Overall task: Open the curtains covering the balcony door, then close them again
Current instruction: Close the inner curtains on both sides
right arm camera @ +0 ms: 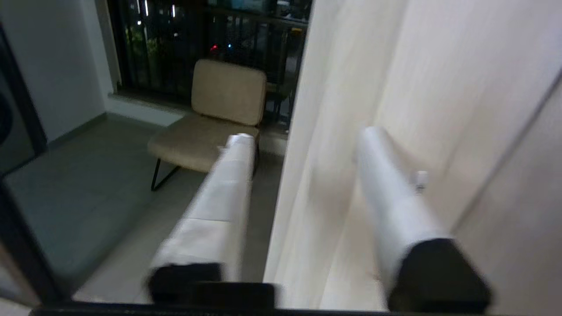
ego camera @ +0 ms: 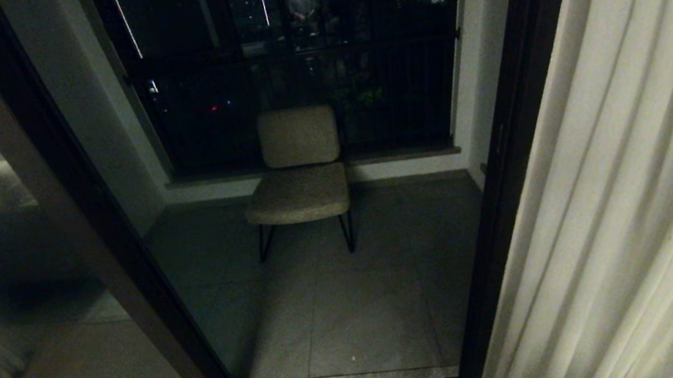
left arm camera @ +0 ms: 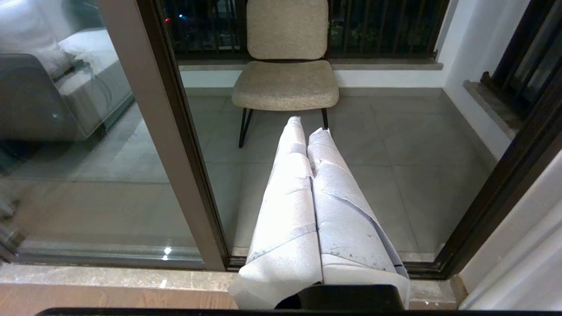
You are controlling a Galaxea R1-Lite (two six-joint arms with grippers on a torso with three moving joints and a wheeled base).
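No readable writing, brand or label anywhere in the three views.

Right gripper: jaws spread wide, wrapped in white covering, with the free edge of the curtain lying in the gap between them. One finger is out over the balcony floor side, the other is in front of the fabric folds. Cannot tell if either finger touches the cloth; nothing is pinched.

Left gripper: jaws pressed together, white-wrapped fingers side by side, holding nothing, pointing toward the glass and the chair beyond it. It sits low in front of the door sill, well apart from the curtain.

Neither arm shows in the head view.

Curtain: cream pleated panel hanging at the right of the doorway, gathered to that side, so the glass is uncovered. Only this one panel is visible.

Balcony door: dark frame, glass panes. Through it, the tiled balcony floor, a beige padded chair with thin black legs, and a dark railing behind it. A person's reflection shows high up in the glass. A sofa reflection shows in the left pane.
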